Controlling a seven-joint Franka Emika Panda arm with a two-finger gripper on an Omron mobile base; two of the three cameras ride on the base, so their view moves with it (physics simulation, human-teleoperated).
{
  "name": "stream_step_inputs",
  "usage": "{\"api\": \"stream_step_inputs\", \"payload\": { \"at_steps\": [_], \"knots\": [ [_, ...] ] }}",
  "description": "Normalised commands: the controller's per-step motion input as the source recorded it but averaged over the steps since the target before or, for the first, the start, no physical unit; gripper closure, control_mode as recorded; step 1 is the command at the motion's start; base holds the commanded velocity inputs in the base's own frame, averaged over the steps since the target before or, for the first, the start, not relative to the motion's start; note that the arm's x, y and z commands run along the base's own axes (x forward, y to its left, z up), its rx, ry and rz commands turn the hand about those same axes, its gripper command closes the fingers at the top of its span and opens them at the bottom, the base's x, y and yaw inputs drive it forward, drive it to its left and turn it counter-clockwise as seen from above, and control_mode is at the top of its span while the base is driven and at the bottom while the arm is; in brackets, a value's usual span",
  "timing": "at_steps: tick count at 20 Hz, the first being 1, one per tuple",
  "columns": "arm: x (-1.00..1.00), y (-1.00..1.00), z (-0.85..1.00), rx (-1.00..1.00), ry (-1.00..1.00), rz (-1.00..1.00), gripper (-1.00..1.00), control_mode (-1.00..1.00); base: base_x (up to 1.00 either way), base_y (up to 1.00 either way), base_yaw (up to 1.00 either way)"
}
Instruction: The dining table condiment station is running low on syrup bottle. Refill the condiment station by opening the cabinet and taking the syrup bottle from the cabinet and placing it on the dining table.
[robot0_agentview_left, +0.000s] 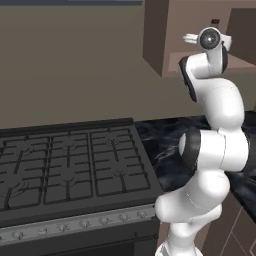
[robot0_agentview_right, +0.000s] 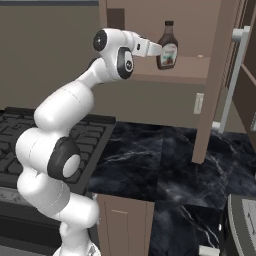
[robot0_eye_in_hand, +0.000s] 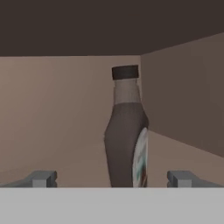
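The syrup bottle (robot0_eye_in_hand: 127, 131) stands upright on the open cabinet (robot0_agentview_right: 210, 70) shelf, dead ahead at twelve o'clock of the gripper (robot0_eye_in_hand: 113, 178) (long axis vertical, cap up), whose jaws are spread wide, flanking it and gripping nothing yet

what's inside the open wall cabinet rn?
One small dark-brown syrup bottle with a dark cap, upright on the shelf of the brown wooden wall cabinet. The open gripper faces it. The bottle's base is hidden at the hand view's lower edge.
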Motion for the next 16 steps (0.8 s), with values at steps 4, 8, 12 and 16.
{"api": "stream_step_inputs", "payload": {
  "at_steps": [4,8,12,16],
  "knots": [
    [0.07,-0.16,-0.04,0.0,0.0,-0.01,-1.0,-1.0,0.0,0.0,0.0],
    [0.23,-0.01,-0.05,0.0,0.01,-0.03,-1.0,-1.0,0.0,0.0,0.0],
    [0.26,-0.08,-0.05,0.0,0.0,-0.02,-1.0,-1.0,0.0,0.0,0.0],
    [0.24,-0.07,-0.09,0.0,0.0,-0.01,-1.0,-1.0,0.0,0.0,0.0]
  ]
}}
